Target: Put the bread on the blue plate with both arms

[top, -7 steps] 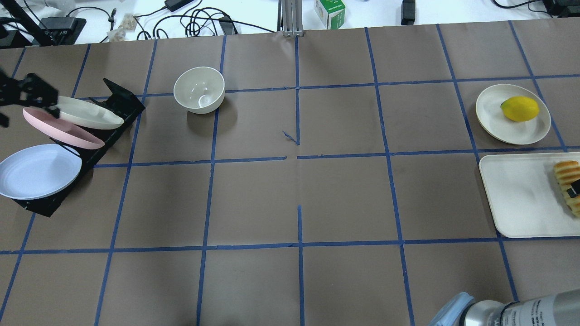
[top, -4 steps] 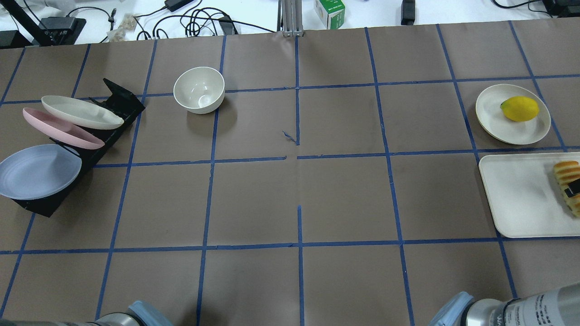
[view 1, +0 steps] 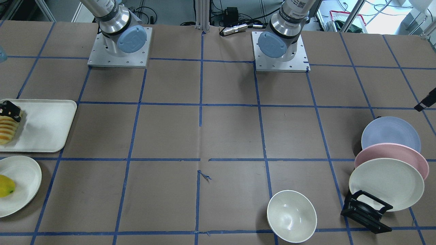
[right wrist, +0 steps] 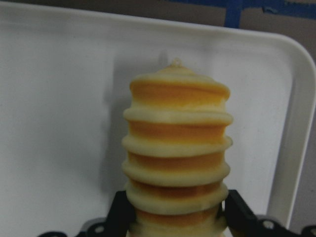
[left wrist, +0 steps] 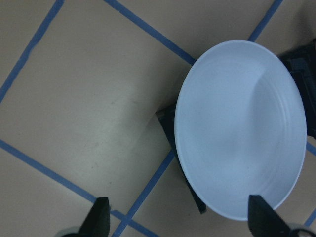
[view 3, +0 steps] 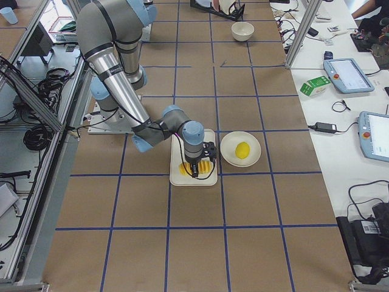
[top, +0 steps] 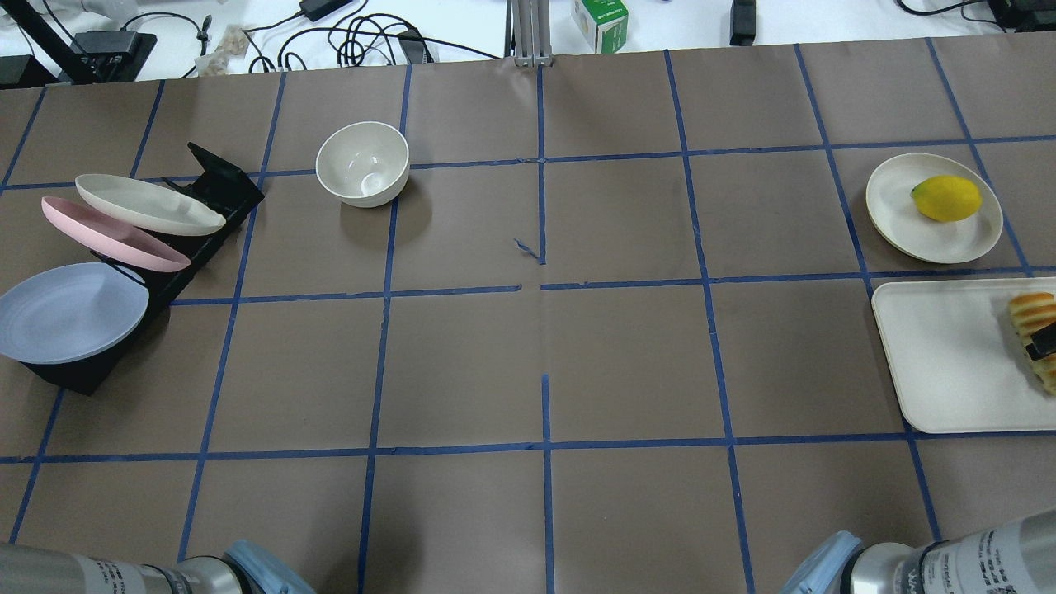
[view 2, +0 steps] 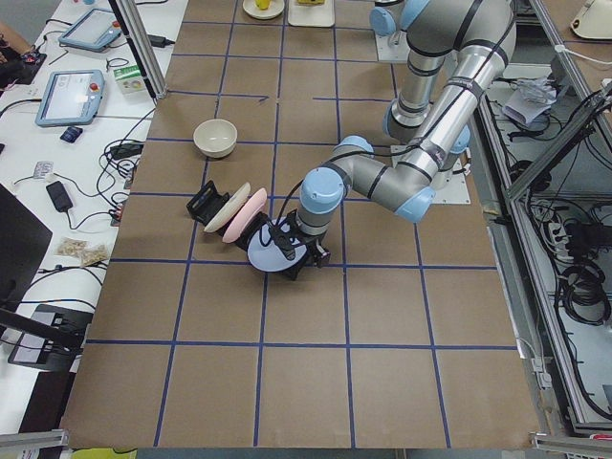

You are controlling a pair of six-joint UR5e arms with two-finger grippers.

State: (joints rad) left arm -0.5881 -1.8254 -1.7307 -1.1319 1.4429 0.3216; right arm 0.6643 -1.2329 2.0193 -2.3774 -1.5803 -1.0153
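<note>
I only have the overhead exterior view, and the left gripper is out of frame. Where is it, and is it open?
Observer: The left wrist view shows the left gripper open, fingertips wide apart, still short of the rim of the blue plate, which sits in the black rack.
Operator: And the right one? I see just a black bit on the bread.
Observer: The right wrist view shows the right gripper with a finger on each side of the bread.
</note>
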